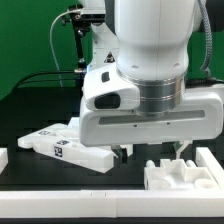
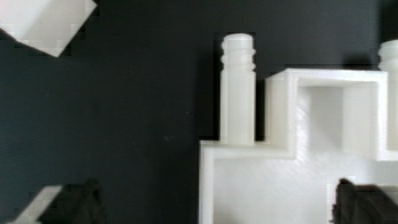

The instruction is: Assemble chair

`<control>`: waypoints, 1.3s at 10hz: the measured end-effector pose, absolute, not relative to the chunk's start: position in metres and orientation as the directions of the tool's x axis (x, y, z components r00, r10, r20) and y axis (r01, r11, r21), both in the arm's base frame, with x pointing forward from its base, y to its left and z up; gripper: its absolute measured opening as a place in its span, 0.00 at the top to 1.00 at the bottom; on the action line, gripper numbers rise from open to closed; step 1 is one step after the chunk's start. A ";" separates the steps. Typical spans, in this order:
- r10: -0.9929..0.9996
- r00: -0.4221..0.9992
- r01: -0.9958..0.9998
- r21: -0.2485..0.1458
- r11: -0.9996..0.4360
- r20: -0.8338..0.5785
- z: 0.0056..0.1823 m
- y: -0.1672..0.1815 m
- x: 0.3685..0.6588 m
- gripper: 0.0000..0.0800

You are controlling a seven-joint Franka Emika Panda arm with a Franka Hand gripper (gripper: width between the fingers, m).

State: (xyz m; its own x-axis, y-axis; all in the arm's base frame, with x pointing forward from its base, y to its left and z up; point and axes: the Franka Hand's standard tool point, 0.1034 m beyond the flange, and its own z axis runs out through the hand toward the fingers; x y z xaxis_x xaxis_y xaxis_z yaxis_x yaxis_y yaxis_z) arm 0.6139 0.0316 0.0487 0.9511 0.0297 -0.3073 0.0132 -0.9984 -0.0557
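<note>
My gripper (image 1: 152,152) is open and empty, its two dark fingers spread wide. It hangs just above a white chair part (image 1: 178,178) with notches that lies at the exterior view's lower right. In the wrist view the same part (image 2: 267,180) shows a round peg-like post (image 2: 237,90) and a square frame section (image 2: 329,100). One fingertip (image 2: 71,205) is over the dark table and the other (image 2: 370,205) is over the part; neither touches it. More white chair parts (image 1: 62,146), some with tags, lie in a pile at the exterior view's left.
A white raised rail (image 1: 80,205) runs along the near edge of the black table. A small white piece (image 1: 3,160) sits at the exterior view's left edge. A corner of another white part (image 2: 50,25) shows in the wrist view.
</note>
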 end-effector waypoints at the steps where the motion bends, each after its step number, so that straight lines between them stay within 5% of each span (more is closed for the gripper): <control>1: 0.079 0.951 0.065 -0.059 -0.996 -0.299 0.051 0.032 0.615 0.19; 5: 0.109 0.951 0.095 -0.064 -0.993 -0.290 0.083 0.040 0.595 0.19; 9: 0.123 0.948 0.108 -0.067 -0.992 -0.292 0.078 0.041 0.594 0.19; 12: 0.170 0.949 0.157 -0.068 -0.985 -0.267 0.074 0.094 0.566 0.19; 13: 0.169 0.938 0.154 -0.073 -0.985 -0.304 0.074 0.088 0.565 0.19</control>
